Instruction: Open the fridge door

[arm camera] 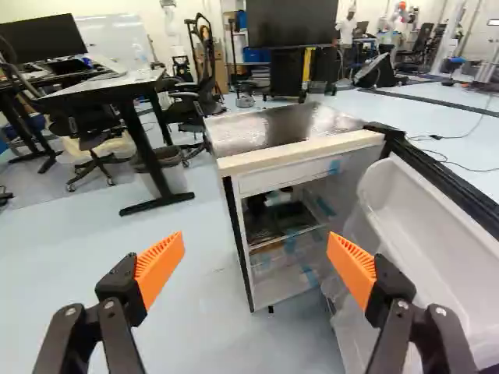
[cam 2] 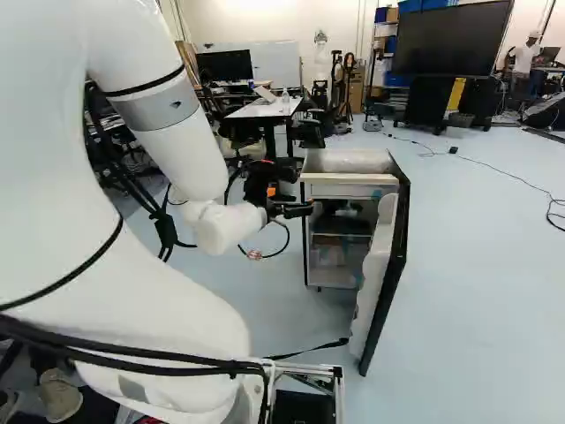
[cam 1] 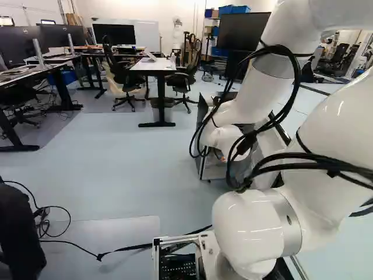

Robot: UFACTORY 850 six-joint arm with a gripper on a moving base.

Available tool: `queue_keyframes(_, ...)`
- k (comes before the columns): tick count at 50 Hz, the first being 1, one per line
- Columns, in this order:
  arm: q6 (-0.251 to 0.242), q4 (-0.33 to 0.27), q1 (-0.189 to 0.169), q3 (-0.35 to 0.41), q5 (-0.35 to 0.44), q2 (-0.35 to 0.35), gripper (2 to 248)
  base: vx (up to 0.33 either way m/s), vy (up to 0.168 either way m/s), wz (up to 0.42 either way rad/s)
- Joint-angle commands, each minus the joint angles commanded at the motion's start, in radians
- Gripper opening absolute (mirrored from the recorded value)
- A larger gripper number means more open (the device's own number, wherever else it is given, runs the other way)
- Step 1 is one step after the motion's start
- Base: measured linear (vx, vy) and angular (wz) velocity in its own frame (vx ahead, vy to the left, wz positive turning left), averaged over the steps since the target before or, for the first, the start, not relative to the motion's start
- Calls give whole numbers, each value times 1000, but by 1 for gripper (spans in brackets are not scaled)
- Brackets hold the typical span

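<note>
- Hand (arm camera: 256,261) released, spread wide, nothing gripped.
- Fridge (arm camera: 281,128) stands ahead of it, door (cam 2: 378,252) wide open (inner shelf (arm camera: 290,235) visible).
- I judge opening essentially complete; next calls for backing clear without brushing the door.

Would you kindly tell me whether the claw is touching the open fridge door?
Apart: in the right base view, the claw ends short of the fridge door, with the fridge interior showing between them.

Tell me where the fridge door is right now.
In the right base view, the fridge door stands open at the right of the fridge, with the hand left of the door.
</note>
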Motion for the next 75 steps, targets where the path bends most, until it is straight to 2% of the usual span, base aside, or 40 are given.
queue_keyframes(13, 9, -94, 13, 33, -35, 52, 247, 0, 0, 0)
queue_keyframes(34, 19, -204, 28, 73, -75, 113, 247, 0, 0, 0)
queue_keyframes(55, 24, -263, 36, 94, -97, 147, 247, 0, 0, 0)
queue_keyframes(75, 26, -275, 38, 98, -101, 153, 247, 0, 0, 0)
